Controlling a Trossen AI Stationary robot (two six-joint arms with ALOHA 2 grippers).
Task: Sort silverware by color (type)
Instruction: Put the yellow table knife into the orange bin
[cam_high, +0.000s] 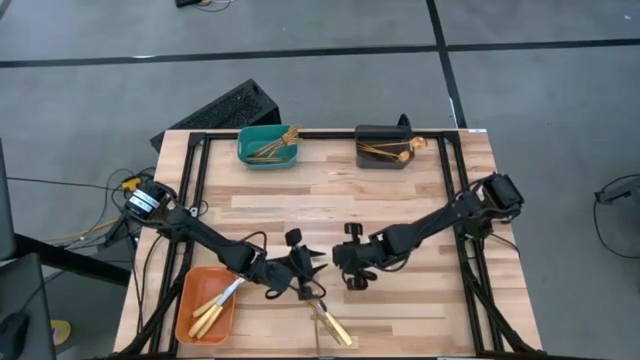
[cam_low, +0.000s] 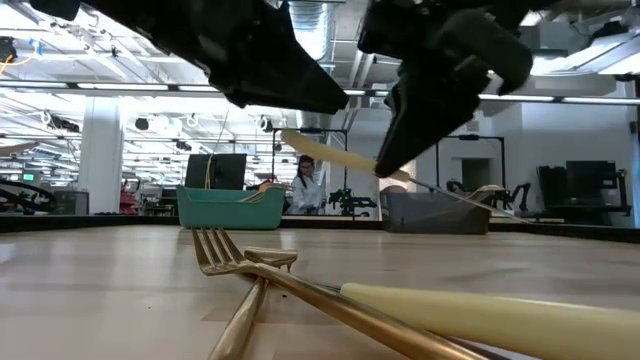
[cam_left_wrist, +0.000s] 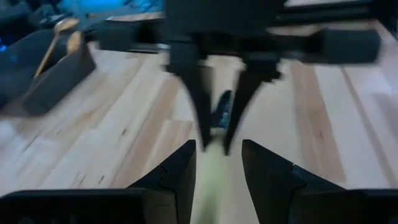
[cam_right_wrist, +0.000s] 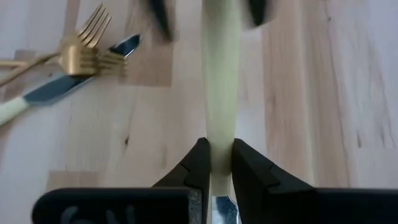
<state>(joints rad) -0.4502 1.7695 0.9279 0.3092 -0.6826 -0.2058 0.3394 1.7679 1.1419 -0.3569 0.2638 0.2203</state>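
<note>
Bins: three, namely one teal bin (cam_high: 267, 147), one dark grey bin (cam_high: 383, 147), one orange bin (cam_high: 205, 305).
Arms: two.
Loose on the table: two forks (cam_right_wrist: 81, 53), one knife (cam_right_wrist: 62, 87).
Held between the grippers: one cream-handled piece (cam_right_wrist: 219, 81).
Pieces inside the bins: cannot count.

Robotics lab: open hall; exposed ceiling ducts (cam_low: 318, 18); rows of equipment benches (cam_low: 590, 195); concrete floor (cam_high: 100, 80)

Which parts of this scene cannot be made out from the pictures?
- High view: the piece passed between the left tool and right tool is too small to see.
- Right wrist view: the cream-handled knife has its blade cut off by the edge.
- Low view: the orange plastic bin lies outside the picture.
</note>
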